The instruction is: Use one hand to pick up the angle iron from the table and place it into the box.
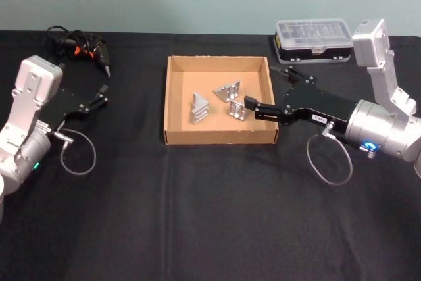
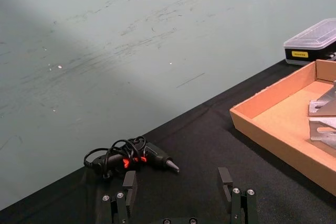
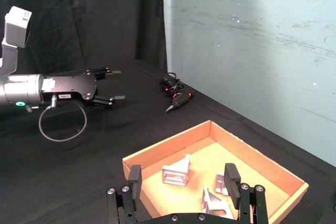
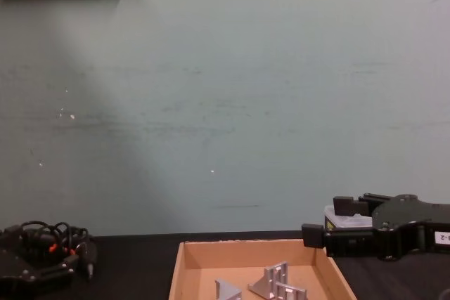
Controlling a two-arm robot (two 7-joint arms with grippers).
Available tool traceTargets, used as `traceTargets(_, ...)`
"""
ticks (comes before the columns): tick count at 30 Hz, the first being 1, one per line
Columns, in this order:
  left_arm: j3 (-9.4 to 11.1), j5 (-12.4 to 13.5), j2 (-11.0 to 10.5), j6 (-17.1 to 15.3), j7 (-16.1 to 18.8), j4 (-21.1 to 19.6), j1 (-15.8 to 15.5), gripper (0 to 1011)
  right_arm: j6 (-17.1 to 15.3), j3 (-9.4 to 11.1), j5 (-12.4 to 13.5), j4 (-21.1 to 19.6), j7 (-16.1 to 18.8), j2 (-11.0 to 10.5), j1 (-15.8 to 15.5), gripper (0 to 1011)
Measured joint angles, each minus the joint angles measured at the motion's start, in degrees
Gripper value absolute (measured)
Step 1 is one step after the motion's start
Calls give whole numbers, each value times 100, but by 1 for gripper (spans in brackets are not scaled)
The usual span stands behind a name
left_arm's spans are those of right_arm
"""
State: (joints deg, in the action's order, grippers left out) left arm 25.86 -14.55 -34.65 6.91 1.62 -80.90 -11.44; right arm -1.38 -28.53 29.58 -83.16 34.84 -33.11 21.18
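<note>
1. Three angle irons (image 1: 228, 90) already sit in the cardboard box (image 1: 175, 103) mid-surface; none left on the black surface (image 1: 197, 215) that I can see.
2. They look like stiff, smooth metal, small but fairly heavy and probably slippery, so I'd pinch across a flat flange, not the ribbed corner.
3. Right tool (image 1: 250, 105) hangs over the box's right wall, fingers spread, holding nothing, nearest bracket (image 1: 237, 110) just beside its tips.
4. Left tool (image 1: 101, 95) sits open and empty near the surface's left edge.
</note>
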Motion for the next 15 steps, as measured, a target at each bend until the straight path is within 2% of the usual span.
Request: traceTargets(15,0,0,0,0,0,0,0,1000,3,-1,-9,-7,0,0,7,1000)
